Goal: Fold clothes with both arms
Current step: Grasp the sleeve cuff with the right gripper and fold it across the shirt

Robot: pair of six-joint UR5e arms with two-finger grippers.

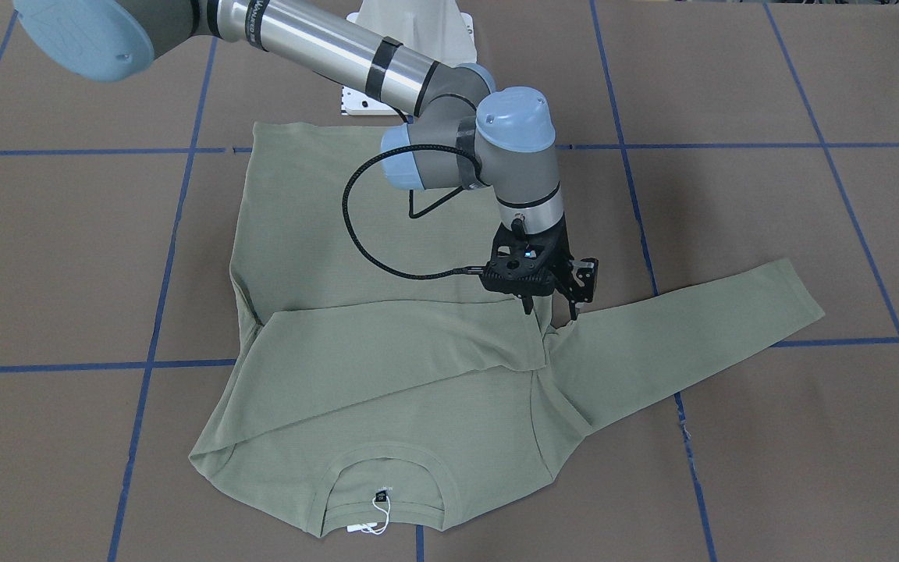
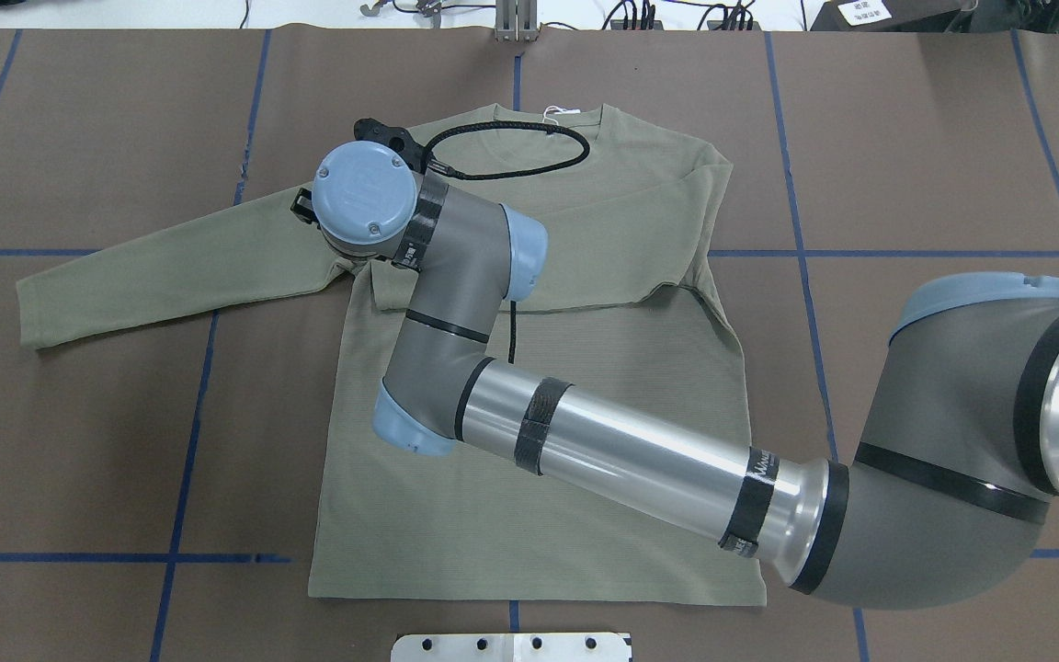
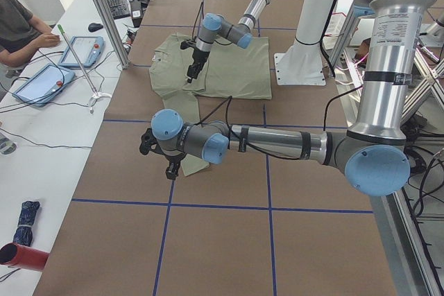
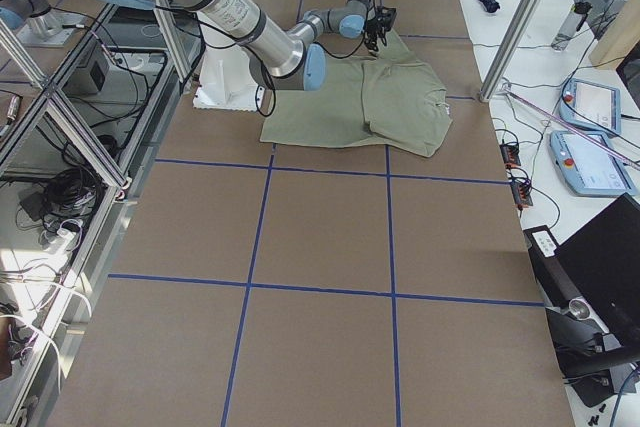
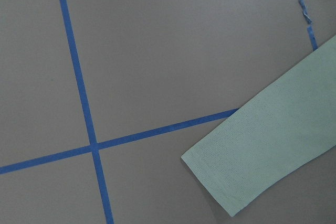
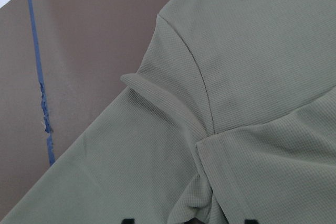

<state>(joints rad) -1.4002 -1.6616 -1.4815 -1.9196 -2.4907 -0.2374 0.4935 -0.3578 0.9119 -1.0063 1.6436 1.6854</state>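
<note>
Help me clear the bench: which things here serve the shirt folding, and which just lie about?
For the job: olive shirt, right gripper, left gripper.
Lying about: tablet, red tube, dark bundle, all on the side table.

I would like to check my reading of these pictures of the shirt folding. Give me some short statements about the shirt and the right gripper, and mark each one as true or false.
1. One sleeve lies folded across the body of the shirt. True.
2. The other sleeve is folded in too. False: it lies stretched out flat on the table.
3. The right gripper is above the shirt, near where the other sleeve joins the body. True.
4. The hang tag lies at the bottom hem. False: it lies at the neckline.
5. The right gripper's fingers are pressed together. False: they stand apart.
</note>
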